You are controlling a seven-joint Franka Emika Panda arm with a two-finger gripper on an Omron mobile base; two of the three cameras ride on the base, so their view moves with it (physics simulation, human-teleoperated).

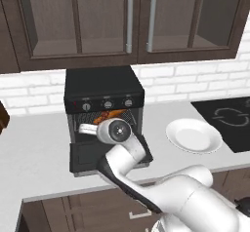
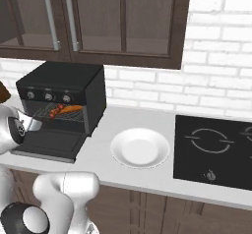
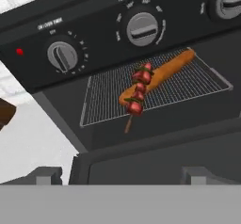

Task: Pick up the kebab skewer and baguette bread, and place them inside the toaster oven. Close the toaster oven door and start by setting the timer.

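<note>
In the hand view, a small red light (image 3: 19,52) is seen at the left end of the panel of the toaster oven (image 3: 99,16). Beside it the left knob (image 3: 62,56) is found, then the middle knob (image 3: 142,28), and the right knob (image 3: 229,1) at the picture's edge. Below the panel the wire rack (image 3: 197,79) is exposed, since the toaster oven door (image 3: 155,164) is dropped open.

The kebab skewer (image 3: 138,92) is laid on the rack, its bare stick end pointing toward the door. The baguette bread (image 3: 169,68) is laid on the same rack, slanting up to the right; the skewer crosses over the loaf's left part and touches it.

The gripper (image 3: 120,173) is held low before the open door. Two grey finger tips (image 3: 44,175) are seen well apart at the bottom of the hand view, with nothing between them, so the jaws are recorded as spread and empty.

In the left base view, the oven is seen on the grey counter (image 1: 39,153) below the dark wall cabinets (image 1: 97,21), with the arm's wrist in front of the open cavity. To the right, a white plate (image 1: 194,135) is set bare on the counter. Further right, a black cooktop (image 1: 227,119) is noted.
</note>
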